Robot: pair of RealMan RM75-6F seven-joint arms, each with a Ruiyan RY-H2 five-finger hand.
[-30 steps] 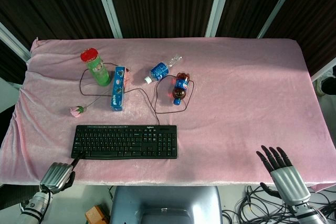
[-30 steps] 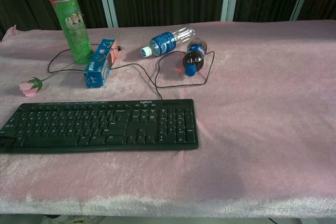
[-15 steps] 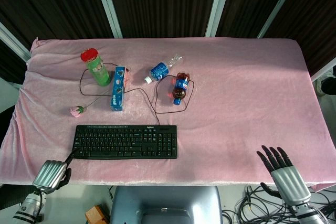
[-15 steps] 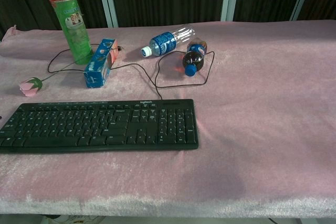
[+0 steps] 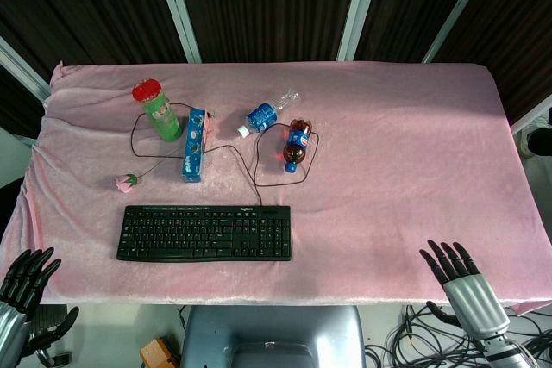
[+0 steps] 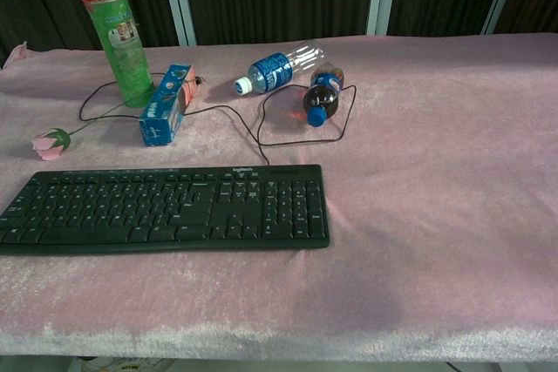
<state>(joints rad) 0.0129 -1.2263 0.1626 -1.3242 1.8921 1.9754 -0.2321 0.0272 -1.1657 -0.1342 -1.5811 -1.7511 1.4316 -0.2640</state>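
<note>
While both hands are hovering at the near edge of the bench, nothing is being held.

Item 1, left hand (image 5: 24, 277): sitting past the near-left corner, raised well above the cloth edge, fingers (image 5: 34, 263) spread and empty. Touching nothing. Head view only.

Item 2, right hand (image 5: 461, 286): hovering at the near edge toward the right corner, fingers (image 5: 442, 256) fanned apart, palm empty, pointing toward the far edge. Head view only.

Item 3, keyboard (image 5: 205, 233): black, lying flat nr the near edge, left of centre. Long axis running left-right, parallel w/ the near edge. Its left end is lying forward and inward of the left hand, near but apart; the right hand is sitting well apart from its right end. Left hand is the nearer one. Cable (image 5: 256, 161) is looping from its back edge toward the far side.

Item 4, pink flower (image 5: 127, 181): lying just beyond the keyboard's left end.

Item 5, blue box (image 5: 195, 146): lying on its side, long axis near-to-far.

Item 6, green can (image 5: 158, 111): red lid, standing upright, far-left area.

Item 7, water bottle (image 5: 266, 113): clear, blue label, lying on its side nr bench centre.

Item 8, cola bottle (image 5: 296, 145): dark, lying down just beside the water bottle, w/ the cable looping around it.

Item 9, bench (image 5: 414, 144): covered in pink cloth.
</note>
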